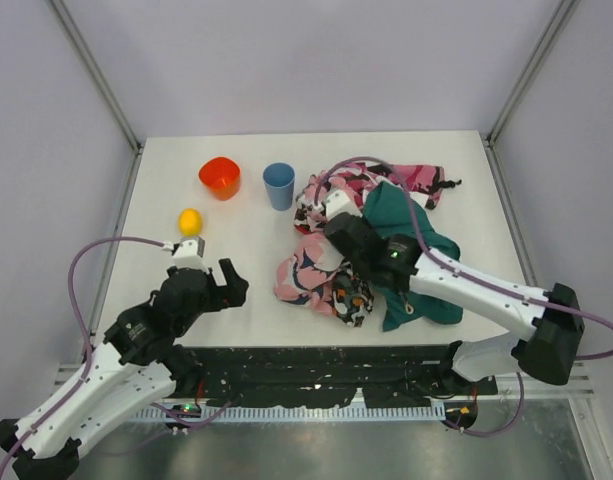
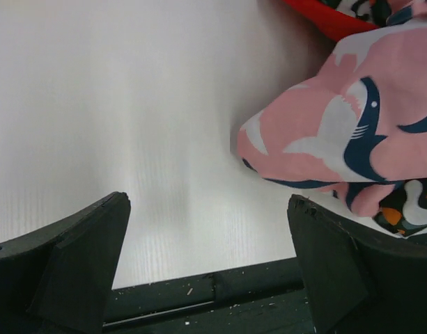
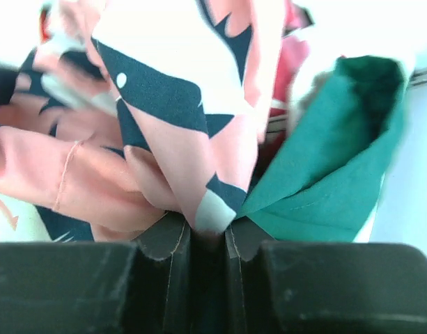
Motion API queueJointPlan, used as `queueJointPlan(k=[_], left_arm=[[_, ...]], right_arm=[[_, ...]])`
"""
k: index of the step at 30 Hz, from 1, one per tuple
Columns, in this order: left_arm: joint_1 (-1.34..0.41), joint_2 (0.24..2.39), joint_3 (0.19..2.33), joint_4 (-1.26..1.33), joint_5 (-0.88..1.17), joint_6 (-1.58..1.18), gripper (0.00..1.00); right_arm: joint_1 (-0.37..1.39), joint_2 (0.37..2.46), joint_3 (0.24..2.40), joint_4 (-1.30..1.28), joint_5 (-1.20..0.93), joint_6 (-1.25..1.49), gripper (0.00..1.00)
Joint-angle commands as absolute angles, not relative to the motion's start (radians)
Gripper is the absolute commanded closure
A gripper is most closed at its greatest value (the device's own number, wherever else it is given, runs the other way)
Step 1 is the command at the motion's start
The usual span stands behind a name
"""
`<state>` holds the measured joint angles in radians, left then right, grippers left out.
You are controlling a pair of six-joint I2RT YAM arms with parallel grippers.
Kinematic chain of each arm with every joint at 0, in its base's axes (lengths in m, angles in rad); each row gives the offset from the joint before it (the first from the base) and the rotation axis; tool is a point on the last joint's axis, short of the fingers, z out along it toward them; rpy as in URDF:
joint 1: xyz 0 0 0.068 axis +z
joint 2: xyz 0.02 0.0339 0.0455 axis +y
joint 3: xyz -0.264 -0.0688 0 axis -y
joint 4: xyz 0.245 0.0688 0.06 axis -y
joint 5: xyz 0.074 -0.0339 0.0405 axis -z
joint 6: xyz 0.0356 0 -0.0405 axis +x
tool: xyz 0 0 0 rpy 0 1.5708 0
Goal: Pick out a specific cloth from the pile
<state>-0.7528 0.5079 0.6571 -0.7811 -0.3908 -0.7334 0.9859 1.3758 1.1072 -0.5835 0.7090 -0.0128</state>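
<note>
Cups come first: a red cup [image 1: 219,177] and a blue cup [image 1: 279,185] stand upright near the back of the white table [image 1: 246,250], close together but not touching (what is inside them is too small to tell). A small yellow round thing [image 1: 190,221] lies just in front of the red cup. The pile [image 1: 316,275] of clothes sits to the right of the cups. The right gripper [image 3: 207,236] has its two fingers squeezed together on a fold of the pink patterned cloth [image 3: 171,90], and the teal cloth [image 3: 324,160] lies right beside that fold. The red cloth [image 2: 317,14] is in the pile and mostly hidden; only a thin bright strip peeks out behind the pink patterned cloth in the left wrist view. The left gripper [image 1: 226,285] has its fingers wide apart with nothing between them, low over bare table just beside the pile's near left edge
</note>
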Motion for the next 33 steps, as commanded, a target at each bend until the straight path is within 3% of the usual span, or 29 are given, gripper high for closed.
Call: queueJointPlan(k=[1, 5, 10, 15, 24, 33], left_arm=[[-0.753, 0.537, 0.624, -0.618, -0.333, -0.729, 0.00], [-0.755, 0.592, 0.627, -0.552, -0.261, -0.692, 0.00], [-0.755, 0.695, 0.647, -0.503, -0.200, -0.673, 0.00], [-0.755, 0.793, 0.647, -0.410, -0.137, -0.669, 0.00], [-0.721, 1.116, 0.709, -0.247, -0.167, -0.778, 0.00], [-0.621, 1.584, 0.939, -0.140, -0.074, -0.874, 0.27]], right_arm=[[0.914, 1.269, 1.285, -0.466, 0.828, -0.015, 0.95], [0.833, 1.232, 1.305, -0.439, 0.810, -0.049, 0.95], [0.548, 1.184, 1.247, -0.428, 0.504, 0.086, 0.95], [0.291, 1.187, 1.177, -0.437, 0.340, 0.202, 0.95], [0.175, 1.275, 1.036, -0.408, 0.215, 0.256, 0.95], [0.156, 1.296, 0.983, -0.382, 0.170, 0.236, 0.95]])
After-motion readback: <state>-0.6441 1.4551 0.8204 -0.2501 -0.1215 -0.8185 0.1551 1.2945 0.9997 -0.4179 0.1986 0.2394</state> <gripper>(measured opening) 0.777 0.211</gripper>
